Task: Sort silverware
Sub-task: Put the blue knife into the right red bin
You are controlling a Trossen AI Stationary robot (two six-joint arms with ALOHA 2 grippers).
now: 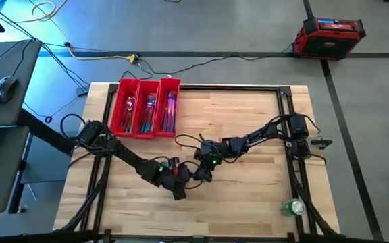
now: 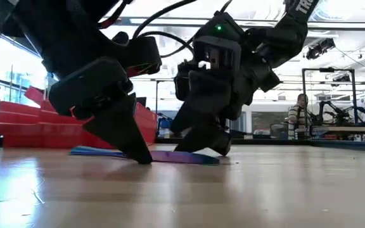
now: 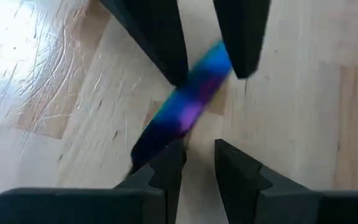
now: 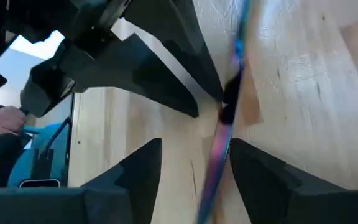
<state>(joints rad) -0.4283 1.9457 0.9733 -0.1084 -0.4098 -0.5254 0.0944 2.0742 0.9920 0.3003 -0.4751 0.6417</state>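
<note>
Both hands (image 2: pixel 170 149) crowding one utensil (image 2: pixel 170 156), tray (image 1: pixel 144 108) apart

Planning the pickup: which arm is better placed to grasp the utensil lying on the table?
Probably the right. The right gripper is open, with the rainbow utensil running between its fingers. The left gripper has it beside one finger, outside its gap.

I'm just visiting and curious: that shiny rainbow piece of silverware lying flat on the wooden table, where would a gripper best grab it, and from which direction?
Probably across its slim handle, coming straight down from above. The piece of silverware lies flat on the table, so only its narrow edges offer a pinch. The left gripper and right gripper both sit close to it, but only the right one has its fingers open either side.
</note>
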